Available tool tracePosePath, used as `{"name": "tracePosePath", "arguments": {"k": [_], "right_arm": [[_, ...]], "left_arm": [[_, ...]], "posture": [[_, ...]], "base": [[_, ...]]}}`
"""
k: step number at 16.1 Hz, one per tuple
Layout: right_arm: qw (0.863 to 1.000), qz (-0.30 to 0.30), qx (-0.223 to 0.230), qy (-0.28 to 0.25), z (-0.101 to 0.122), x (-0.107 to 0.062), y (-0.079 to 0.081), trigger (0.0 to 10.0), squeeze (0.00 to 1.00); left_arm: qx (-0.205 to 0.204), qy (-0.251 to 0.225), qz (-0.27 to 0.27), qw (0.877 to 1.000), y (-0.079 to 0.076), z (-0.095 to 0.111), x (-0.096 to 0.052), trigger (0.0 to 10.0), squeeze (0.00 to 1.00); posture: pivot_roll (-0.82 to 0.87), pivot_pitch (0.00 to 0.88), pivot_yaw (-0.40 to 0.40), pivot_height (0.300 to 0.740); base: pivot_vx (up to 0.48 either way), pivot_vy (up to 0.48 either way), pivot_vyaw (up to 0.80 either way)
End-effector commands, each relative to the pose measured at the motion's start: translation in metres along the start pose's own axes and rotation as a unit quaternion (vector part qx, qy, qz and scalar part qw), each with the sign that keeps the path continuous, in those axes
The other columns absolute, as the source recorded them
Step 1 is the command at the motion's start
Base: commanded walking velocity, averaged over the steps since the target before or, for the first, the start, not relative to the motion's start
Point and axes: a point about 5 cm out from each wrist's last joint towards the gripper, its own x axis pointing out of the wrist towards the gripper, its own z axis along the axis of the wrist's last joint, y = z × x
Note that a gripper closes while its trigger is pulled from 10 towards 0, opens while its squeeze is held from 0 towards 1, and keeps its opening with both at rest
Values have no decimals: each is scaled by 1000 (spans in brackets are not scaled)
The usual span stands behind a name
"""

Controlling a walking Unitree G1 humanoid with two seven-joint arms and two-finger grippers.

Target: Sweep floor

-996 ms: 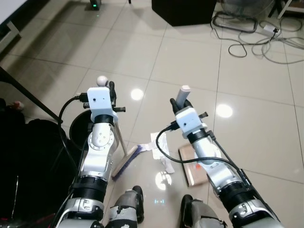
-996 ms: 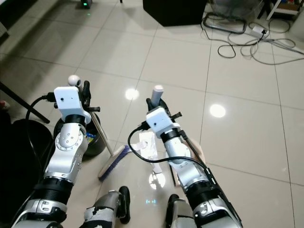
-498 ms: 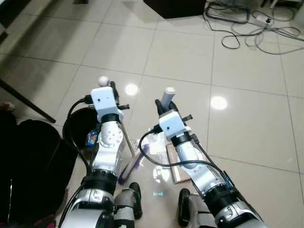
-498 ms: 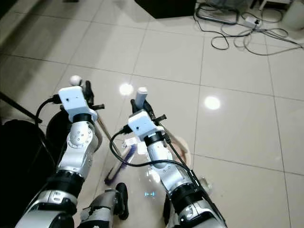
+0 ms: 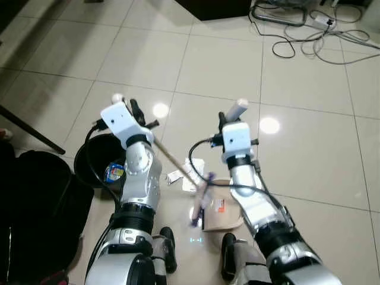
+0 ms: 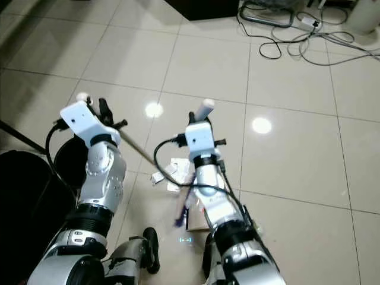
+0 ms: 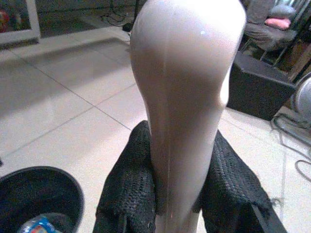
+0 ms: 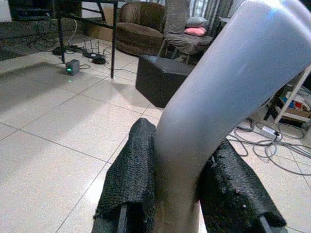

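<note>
Broom work is underway: left gripper [image 7: 175,194] clamps the pale wooden-handled broom [image 5: 178,168], whose purple bristles have swung from seven toward five o'clock, onto the tan dustpan [image 5: 224,215] gripped by the right gripper [image 8: 182,189], crowding white paper scraps [image 5: 189,176].

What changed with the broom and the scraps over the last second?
The left gripper has swung the broom so its bristle head now lies over the mouth of the dustpan, no longer off to its left. Paper scraps lie short of the pan. The right gripper stays clamped on the dustpan handle; the black bin is unmoved.
</note>
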Motion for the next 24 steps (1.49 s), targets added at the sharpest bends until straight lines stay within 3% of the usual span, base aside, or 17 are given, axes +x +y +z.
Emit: {"name": "tracePosePath", "arguments": {"k": [1, 5, 8, 12, 15, 18, 20, 24], "right_arm": [[999, -3, 9, 42, -14, -6, 0, 10000, 0], [999, -4, 8, 42, -14, -1, -4, 10000, 0], [999, 1, 1, 41, -15, 4, -12, 10000, 0], [999, -2, -3, 43, -19, 4, -20, 10000, 0], [999, -17, 8, 48, -23, 2, -31, 10000, 0], [996, -30, 71, 41, -26, -6, -42, 10000, 0], [994, -40, 91, 32, -30, -16, -52, 10000, 0], [992, -52, 118, 14, -29, -26, -63, 10000, 0]], "left_arm": [[-23, 4, -8, 1000, -4, 4, -2, 10000, 0], [-50, 10, -55, 997, -13, 22, -1, 10000, 0], [-3, -17, -139, 990, -15, 57, 11, 10000, 0], [28, -45, -180, 982, -12, 86, 23, 10000, 0], [64, -67, -203, 975, -1, 110, 37, 10000, 0], [130, -77, -192, 970, 18, 111, 43, 10000, 0], [144, -62, -192, 969, 26, 101, 41, 10000, 0], [144, -49, -199, 968, 23, 86, 38, 10000, 0]], "posture": [[63, 324, 41, 740], [72, 294, 40, 740], [79, 246, 38, 740], [90, 207, 39, 740], [96, 156, 38, 740], [106, 116, 36, 740], [105, 102, 43, 740], [83, 83, 49, 740]], "base": [[0, 0, 0], [0, 0, 0], [0, 0, 0], [0, 0, 0], [0, 0, 0], [0, 0, 0], [0, 0, 0], [0, 0, 0]]}}
